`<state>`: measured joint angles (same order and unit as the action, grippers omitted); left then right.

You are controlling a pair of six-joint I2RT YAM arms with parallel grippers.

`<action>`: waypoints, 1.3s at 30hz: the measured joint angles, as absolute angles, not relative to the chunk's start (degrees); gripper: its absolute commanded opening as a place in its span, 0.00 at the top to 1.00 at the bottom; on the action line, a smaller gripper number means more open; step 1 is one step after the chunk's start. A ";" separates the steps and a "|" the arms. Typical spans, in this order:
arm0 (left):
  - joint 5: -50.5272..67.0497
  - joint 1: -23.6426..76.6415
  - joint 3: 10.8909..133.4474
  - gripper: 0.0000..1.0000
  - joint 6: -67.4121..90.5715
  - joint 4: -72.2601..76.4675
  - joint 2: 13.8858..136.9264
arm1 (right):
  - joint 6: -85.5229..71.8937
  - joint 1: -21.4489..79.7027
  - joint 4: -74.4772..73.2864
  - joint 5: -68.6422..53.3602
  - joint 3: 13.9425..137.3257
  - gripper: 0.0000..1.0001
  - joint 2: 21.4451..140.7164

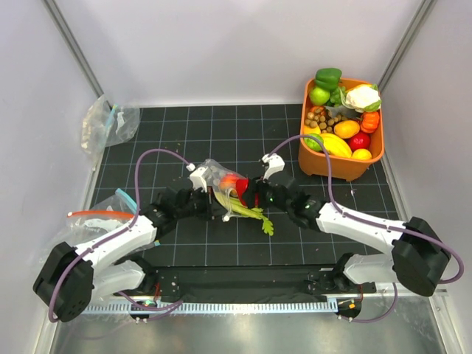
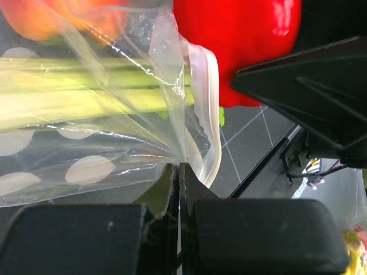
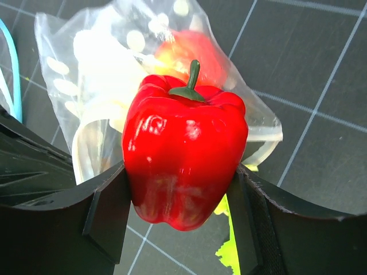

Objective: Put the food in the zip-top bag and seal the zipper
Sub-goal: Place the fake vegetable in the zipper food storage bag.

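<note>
Right jaws grip glossy red pepper (image 3: 183,166); left jaws pinch dotted bag (image 2: 86,166).

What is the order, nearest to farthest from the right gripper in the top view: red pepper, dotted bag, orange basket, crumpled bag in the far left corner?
Measured from the right gripper:
1. The red pepper, held between its fingers.
2. The dotted bag, just to its left.
3. The orange basket, in the far right corner.
4. The crumpled bag, in the far left corner.
</note>
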<state>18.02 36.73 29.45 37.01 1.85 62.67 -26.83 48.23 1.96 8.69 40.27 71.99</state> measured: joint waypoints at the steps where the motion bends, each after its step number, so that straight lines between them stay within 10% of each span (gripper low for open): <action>1: 17.96 36.71 29.45 1.00 37.04 1.83 62.63 | -26.65 48.23 2.02 8.82 40.27 0.75 71.59; 39: 9.50 33.10 29.58 1.00 38.68 -3.33 58.06 | -17.87 48.29 -8.60 -6.52 51.90 0.78 84.53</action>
